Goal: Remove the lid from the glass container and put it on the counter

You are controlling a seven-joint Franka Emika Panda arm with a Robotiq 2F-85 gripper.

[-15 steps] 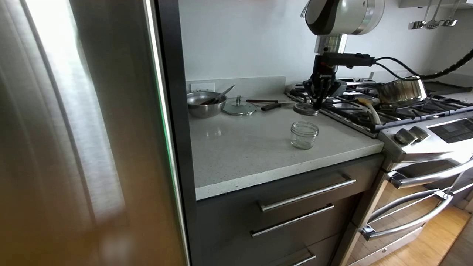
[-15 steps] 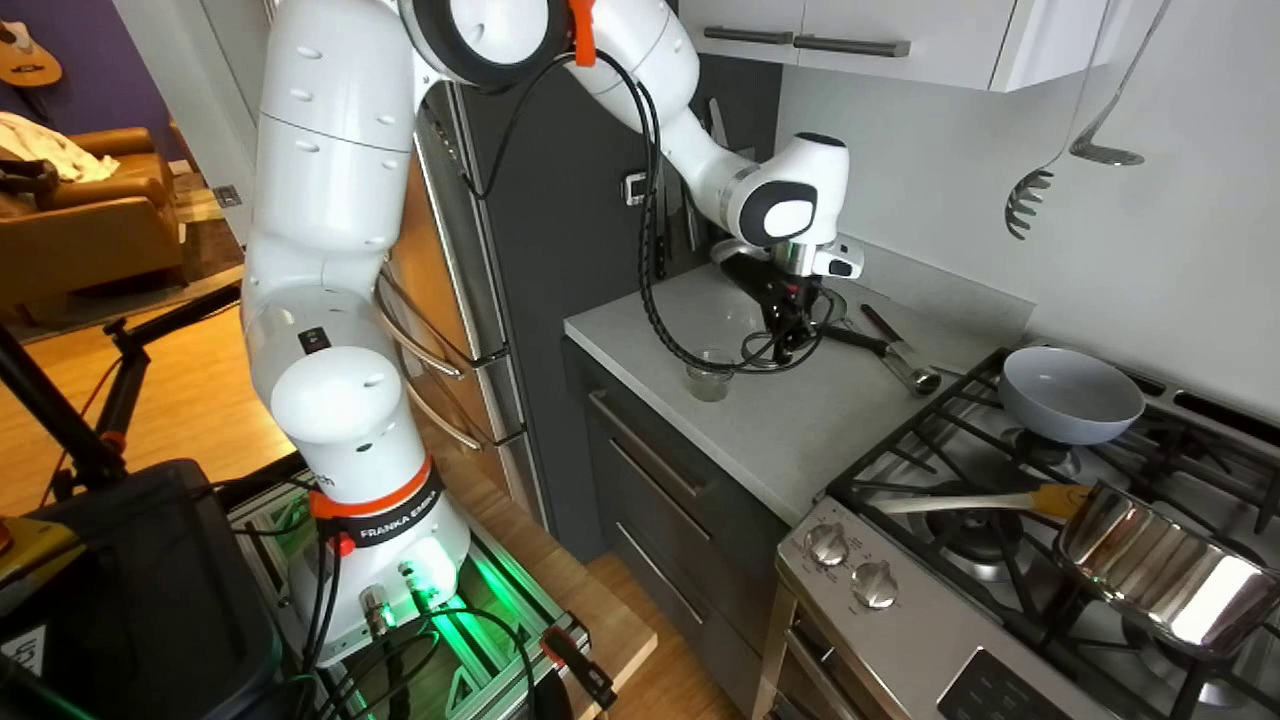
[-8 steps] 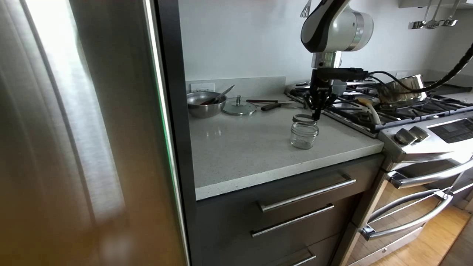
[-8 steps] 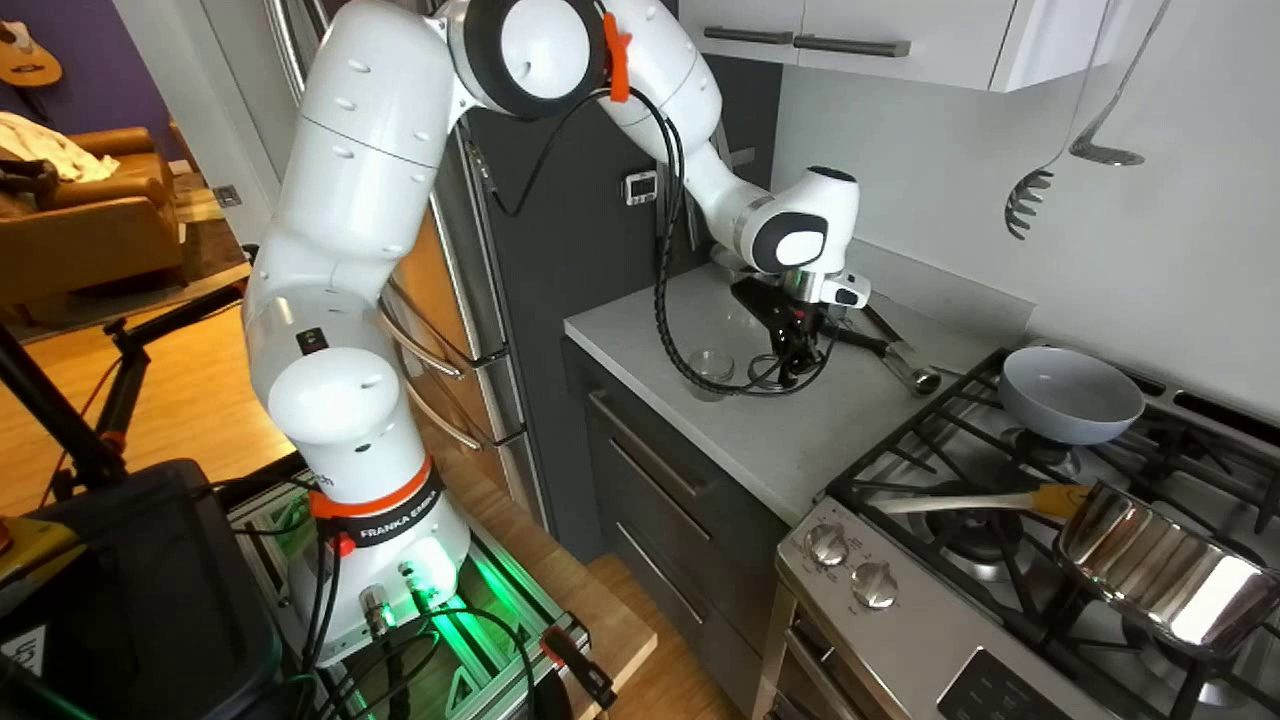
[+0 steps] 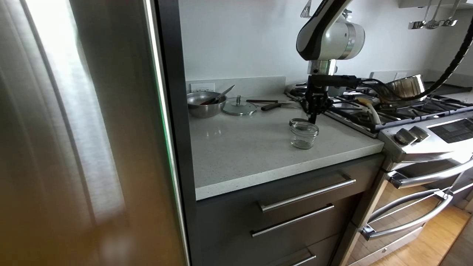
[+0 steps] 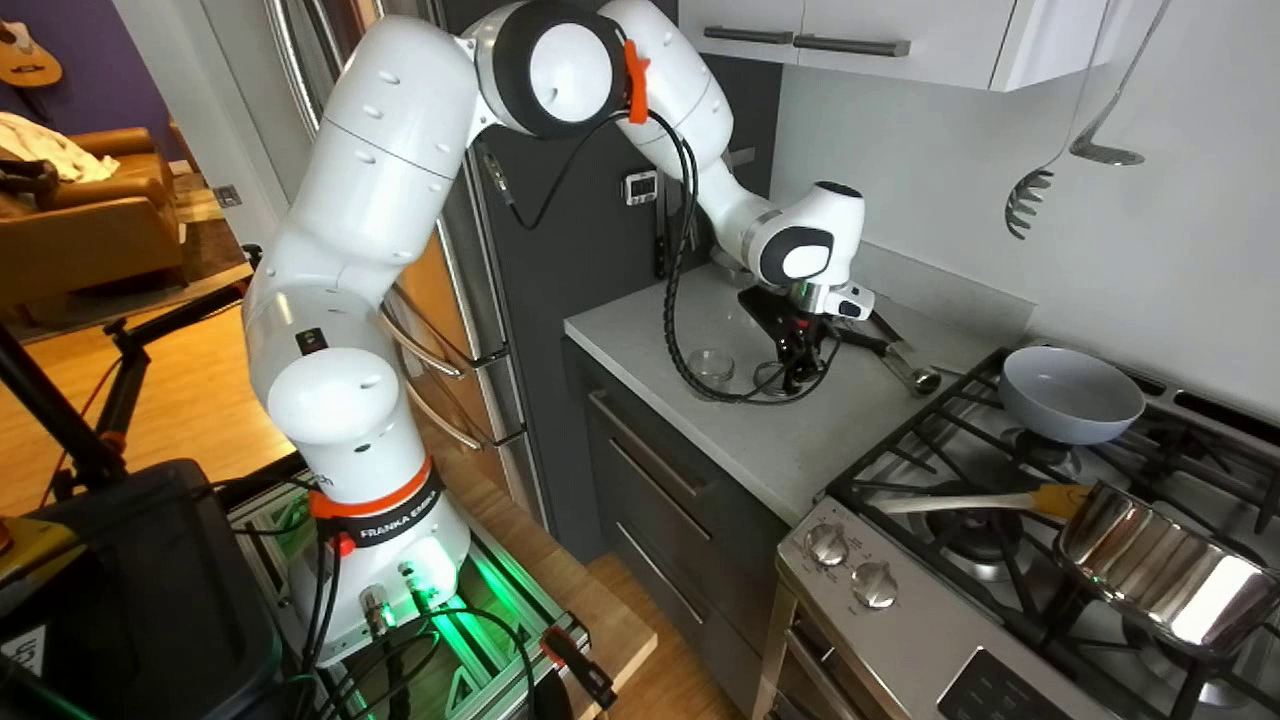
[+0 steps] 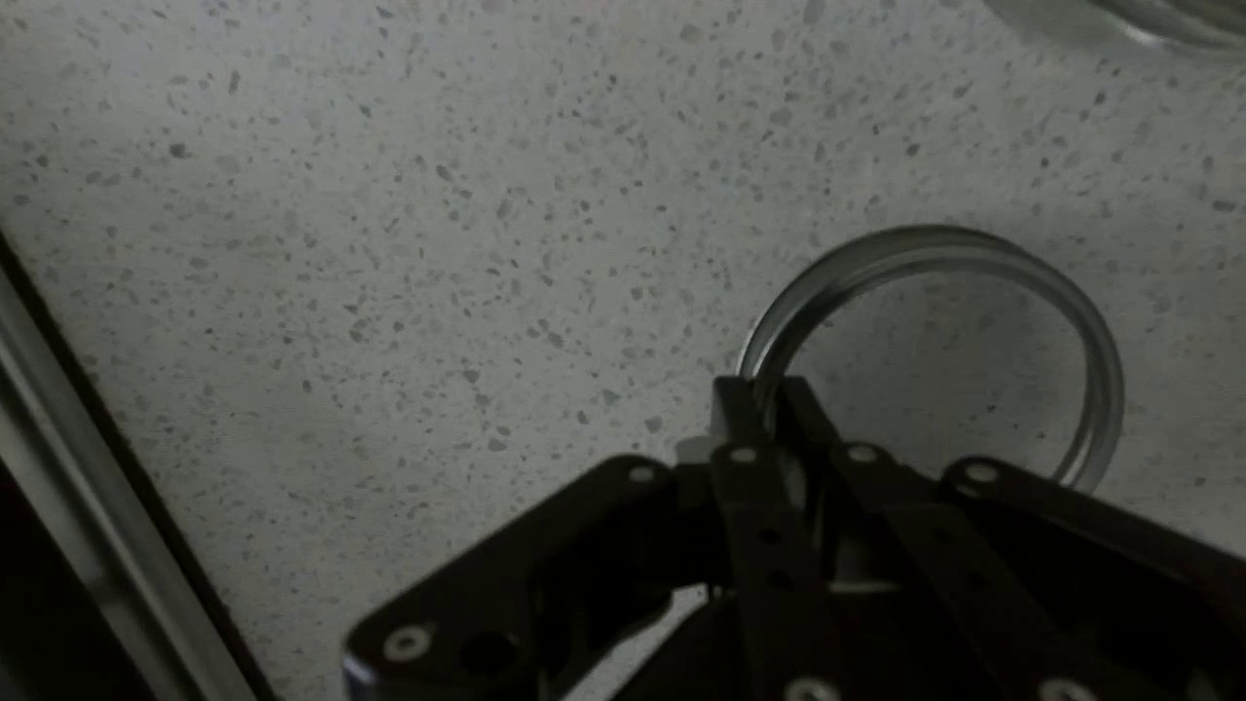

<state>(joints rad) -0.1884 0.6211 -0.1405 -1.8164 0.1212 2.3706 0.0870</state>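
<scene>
The lid is a silvery, thin-rimmed ring (image 7: 1105,375) in the wrist view. My gripper (image 7: 764,387) is shut on its rim, one finger outside and one inside the edge. In an exterior view the lid (image 5: 293,122) is low over the counter (image 5: 251,144), just behind the glass jar (image 5: 303,141) and partly hidden by it. I cannot tell whether it touches the stone. The jar stands upright and uncovered; it also shows in an exterior view (image 6: 710,368), apart from the lid (image 6: 762,375) and the gripper (image 6: 792,380). Its edge shows at the wrist view's top right (image 7: 1183,24).
A steel bowl (image 5: 205,111), a clear pan lid (image 5: 239,107) and dark-handled utensils (image 5: 271,106) lie at the back. The stove (image 6: 900,470) holds a steel saucepan (image 6: 1170,570) and a grey bowl (image 6: 1070,400). The arm's cable (image 6: 672,330) hangs near the jar.
My gripper has moved down with the lid, from well above the counter to close over it behind the jar. The jar has not moved.
</scene>
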